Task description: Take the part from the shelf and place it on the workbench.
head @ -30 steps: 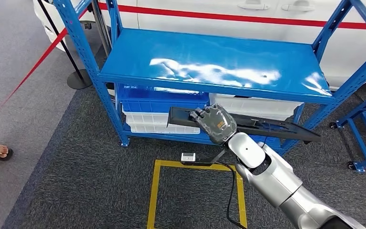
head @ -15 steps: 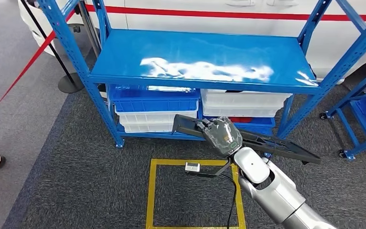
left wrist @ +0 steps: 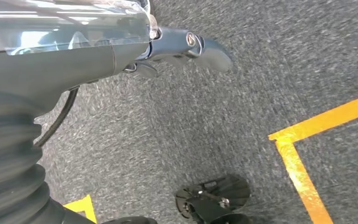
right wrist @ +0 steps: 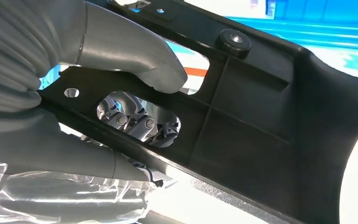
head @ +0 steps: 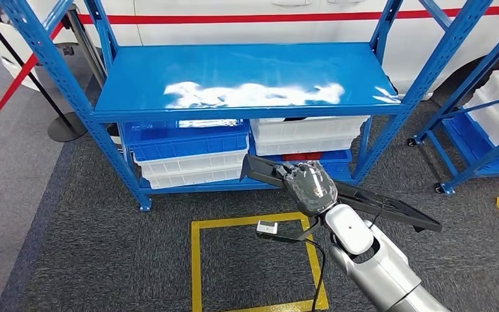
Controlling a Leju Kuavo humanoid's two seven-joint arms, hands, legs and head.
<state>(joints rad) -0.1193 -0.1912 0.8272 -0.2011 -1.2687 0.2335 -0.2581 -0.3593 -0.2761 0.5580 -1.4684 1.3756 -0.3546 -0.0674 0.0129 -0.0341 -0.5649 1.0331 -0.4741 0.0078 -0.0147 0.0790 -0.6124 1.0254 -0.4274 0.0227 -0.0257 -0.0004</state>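
One long black ribbed plastic part (head: 364,198) in right robot hand's (head: 312,185) grasp.

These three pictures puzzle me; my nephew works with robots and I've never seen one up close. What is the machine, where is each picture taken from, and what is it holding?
It is a humanoid robot with two silver arms ending in many-fingered hands. The wide picture comes from a camera at its head, looking down at a blue shelf rack with blue and white bins underneath. The right hand grips a long black plastic part, held out in front of the rack above the carpet.

The dark close-up comes from a camera at the right wrist: the grey thumb presses on that part.

The last picture comes from the left wrist. The left hand hangs over grey carpet with yellow tape, holding nothing.
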